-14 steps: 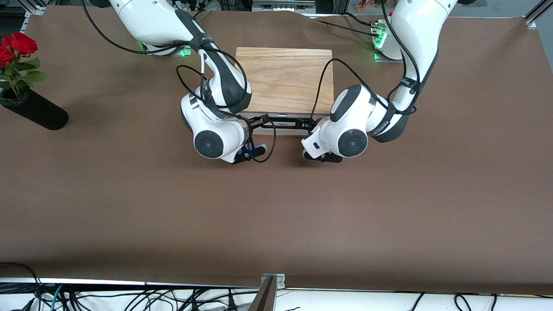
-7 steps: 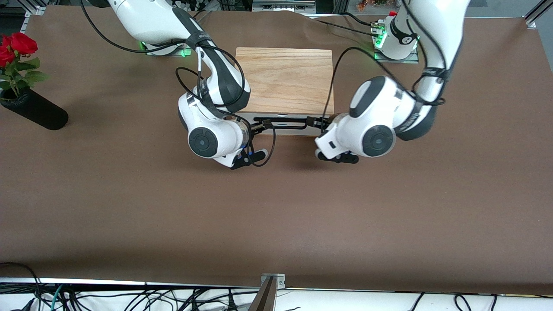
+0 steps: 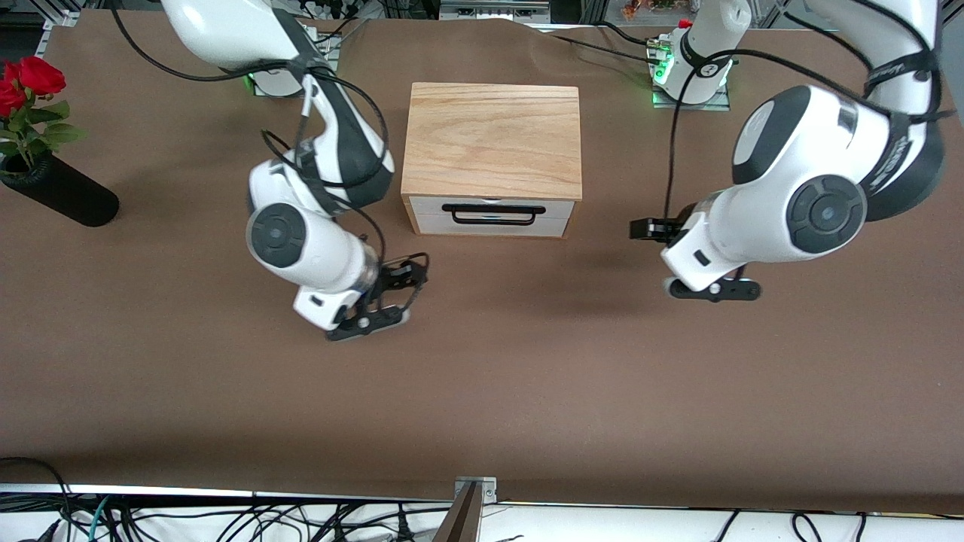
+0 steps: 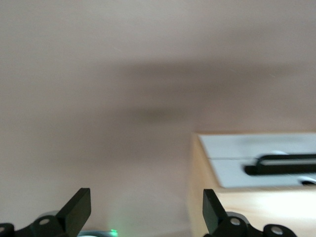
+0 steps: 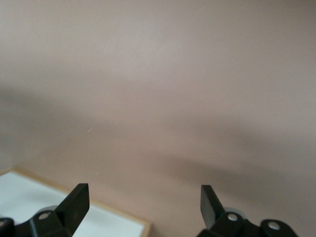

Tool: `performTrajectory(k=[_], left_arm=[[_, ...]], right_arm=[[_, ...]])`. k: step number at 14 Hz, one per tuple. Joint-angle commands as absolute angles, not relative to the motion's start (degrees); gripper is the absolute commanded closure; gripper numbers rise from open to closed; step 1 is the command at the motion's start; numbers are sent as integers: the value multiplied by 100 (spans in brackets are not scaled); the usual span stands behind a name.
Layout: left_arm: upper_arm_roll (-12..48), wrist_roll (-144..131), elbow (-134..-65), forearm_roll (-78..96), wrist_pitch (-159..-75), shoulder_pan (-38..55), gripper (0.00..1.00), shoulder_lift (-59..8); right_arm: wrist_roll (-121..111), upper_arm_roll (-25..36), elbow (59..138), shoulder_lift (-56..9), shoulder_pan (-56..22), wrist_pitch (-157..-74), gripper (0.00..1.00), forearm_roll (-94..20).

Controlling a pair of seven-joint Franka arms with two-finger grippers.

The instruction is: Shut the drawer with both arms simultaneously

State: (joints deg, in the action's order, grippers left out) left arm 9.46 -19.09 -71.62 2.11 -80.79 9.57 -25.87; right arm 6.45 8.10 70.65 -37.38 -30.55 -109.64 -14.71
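Observation:
The light oak box (image 3: 493,135) stands mid-table toward the robots' side. Its drawer (image 3: 489,223) sits pushed in, the white front flush with the box and the black handle (image 3: 493,214) free. My right gripper (image 3: 410,272) is open and empty over the table, off the drawer front toward the right arm's end. My left gripper (image 3: 640,228) is open and empty over the table toward the left arm's end. The left wrist view shows open fingers (image 4: 79,212), the drawer front (image 4: 237,158) and its handle (image 4: 286,164). The right wrist view shows open fingers (image 5: 76,200) and a corner of the white front (image 5: 29,197).
A black vase (image 3: 64,197) with red roses (image 3: 26,79) stands upright near the table edge at the right arm's end. The arm bases with green lights (image 3: 663,75) stand beside the box. Brown table cover (image 3: 482,391) stretches toward the front camera.
Both grippers have left the drawer handle and swung apart, each toward its own end of the table. The handle now shows uncovered.

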Motion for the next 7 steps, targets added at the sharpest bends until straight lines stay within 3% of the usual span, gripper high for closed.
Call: performTrajectory(k=[1, 4, 7], left_arm=[[993, -1820, -7146, -412, -8016, 766, 0, -2312], [941, -1453, -7057, -483, -8051, 414, 0, -1812], [949, -653, -8055, -387, -8567, -35, 0, -987]], right_arm=[[606, 1176, 7049, -3455, -2980, -10837, 0, -1389], [659, 1834, 7040, -3139, -2953, -10294, 0, -1380], [668, 2144, 7049, -2909, -2962, -9950, 0, -1310]])
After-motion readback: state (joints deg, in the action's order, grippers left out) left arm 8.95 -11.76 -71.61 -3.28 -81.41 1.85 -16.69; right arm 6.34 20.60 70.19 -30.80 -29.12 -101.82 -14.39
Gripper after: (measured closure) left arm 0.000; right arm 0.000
